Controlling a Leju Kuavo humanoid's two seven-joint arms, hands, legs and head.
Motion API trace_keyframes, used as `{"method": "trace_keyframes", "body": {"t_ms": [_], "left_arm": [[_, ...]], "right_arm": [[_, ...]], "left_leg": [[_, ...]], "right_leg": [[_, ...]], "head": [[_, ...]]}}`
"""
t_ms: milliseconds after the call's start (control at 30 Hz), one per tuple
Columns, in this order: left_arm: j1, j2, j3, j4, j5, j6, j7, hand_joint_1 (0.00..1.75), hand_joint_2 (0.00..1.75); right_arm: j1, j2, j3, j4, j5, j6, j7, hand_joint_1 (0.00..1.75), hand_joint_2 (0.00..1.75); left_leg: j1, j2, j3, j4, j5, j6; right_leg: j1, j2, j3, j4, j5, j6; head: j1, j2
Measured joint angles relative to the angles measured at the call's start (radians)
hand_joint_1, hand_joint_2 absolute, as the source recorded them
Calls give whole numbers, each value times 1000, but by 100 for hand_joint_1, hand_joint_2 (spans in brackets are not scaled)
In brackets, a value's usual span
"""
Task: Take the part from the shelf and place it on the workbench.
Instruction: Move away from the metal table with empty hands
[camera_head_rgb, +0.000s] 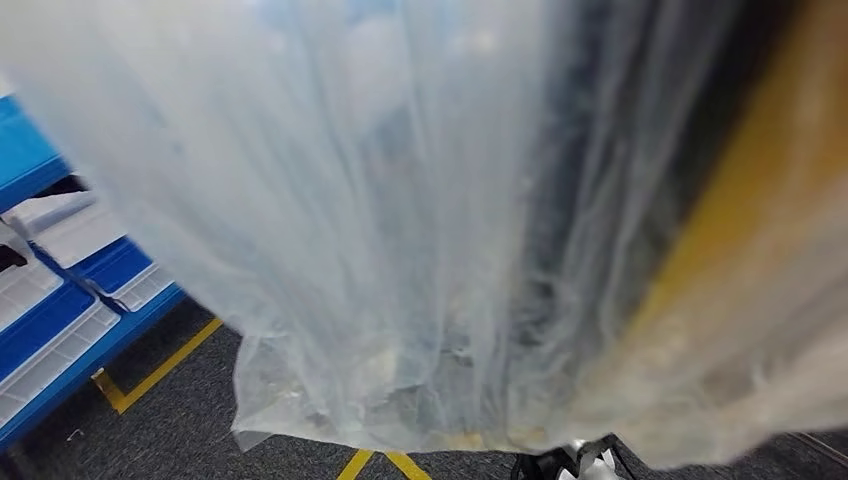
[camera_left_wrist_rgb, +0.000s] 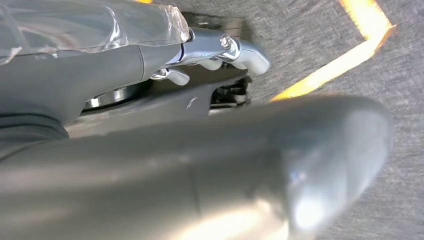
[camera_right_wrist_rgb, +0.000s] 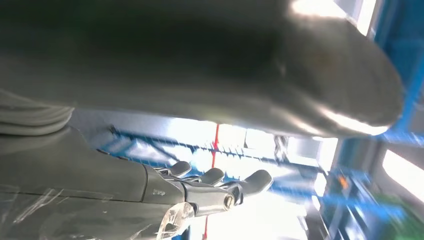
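Part-wise, what's visible is a big clear plastic bag hanging right in front of the head camera, covering almost everything from 12 down to 6 o'clock. Something small and lumpy sits in its bottom, around 6 o'clock, too blurry to identify. It looks light and floppy to me, a soft film that will sag, swing and slide in a loose grip, so I'd pinch it high up by the gathered neck rather than low down. Probably not fragile, but I can't see the contents well enough to be sure.

Left hand: the wrist view has fingers stretched out fairly straight over grey carpet with yellow floor tape, and clear film lying across the back of the hand. Right hand: fingers also extended, film draped near the wrist, blue shelf framing behind it. I honestly can't tell whether either hand has hold of the bag; the thumbs block the view. In the head view blue racking with white trays sits at 8 o'clock.
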Motion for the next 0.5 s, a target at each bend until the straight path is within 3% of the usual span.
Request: {"method": "trace_keyframes", "body": {"t_ms": [33, 67, 100, 133, 200, 233, 267, 333, 400, 467, 500], "left_arm": [[-2, 0, 0, 0, 0, -1, 0, 0, 0], [-4, 0, 0, 0, 0, -1, 1, 0, 0], [-4, 0, 0, 0, 0, -2, 3, 0, 0], [-3, 0, 0, 0, 0, -2, 4, 0, 0], [-1, 0, 0, 0, 0, -2, 6, 0, 0], [-2, 0, -1, 0, 0, -3, 6, 0, 0], [-2, 0, -1, 0, 0, -4, 7, 0, 0], [1, 0, -1, 0, 0, -4, 8, 0, 0], [6, 1, -1, 0, 0, -4, 10, 0, 0], [6, 0, -2, 0, -2, -6, 11, 0, 0], [5, -1, -3, 0, -3, -7, 11, 0, 0]], "right_arm": [[1, -2, 0, 3, 4, 13, 12, 0, 0], [1, -4, 0, 7, 7, 25, 23, 0, 0], [2, -6, 0, 11, 10, 35, 32, 0, 0], [2, -8, 0, 14, 12, 43, 41, 0, 0], [6, -13, 1, 23, 15, 54, 55, 0, 0], [9, -17, 1, 29, 13, 57, 60, 0, 0], [15, -21, 1, 37, 9, 58, 65, 0, 0], [29, -27, -2, 55, -7, 58, 70, 0, 0], [41, -35, -9, 78, -25, 57, 66, 0, 0], [56, -45, -20, 108, -42, 57, 59, 0, 0], [66, -50, -24, 124, -50, 57, 56, 0, 0]], "left_leg": [[1, 5, -24, 47, -14, -1], [1, 8, -29, 57, -9, -1], [0, 11, -11, 23, 14, 1], [-1, 21, 24, -45, 47, 6], [-12, 67, 97, -190, 101, 19], [-17, 82, 115, -232, 113, 25], [-22, 89, 121, -248, 115, 30], [-21, 65, 122, -255, 120, 37], [-13, 41, 132, -269, 131, 45], [-9, 16, 139, -275, 136, 52], [-8, 2, 139, -275, 136, 54]], "right_leg": [[1, -14, 0, 0, -2, 0], [2, -29, 1, 0, -3, 0], [3, -42, 3, 0, -5, 0], [3, -53, 6, 0, -7, 1], [6, -74, 13, 0, -12, 7], [7, -85, 16, 0, -15, 11], [8, -94, 19, -2, -17, 17], [6, -109, 26, -6, -19, 28], [5, -71, 20, 22, -42, 38], [3, -10, -30, 132, -99, 42], [3, 6, -66, 202, -128, 43]], "head": [[0, 0], [0, 0], [0, 0], [0, 0], [0, 0], [0, 0], [1, 0], [1, 0], [2, 0], [5, 0], [7, 0]]}}
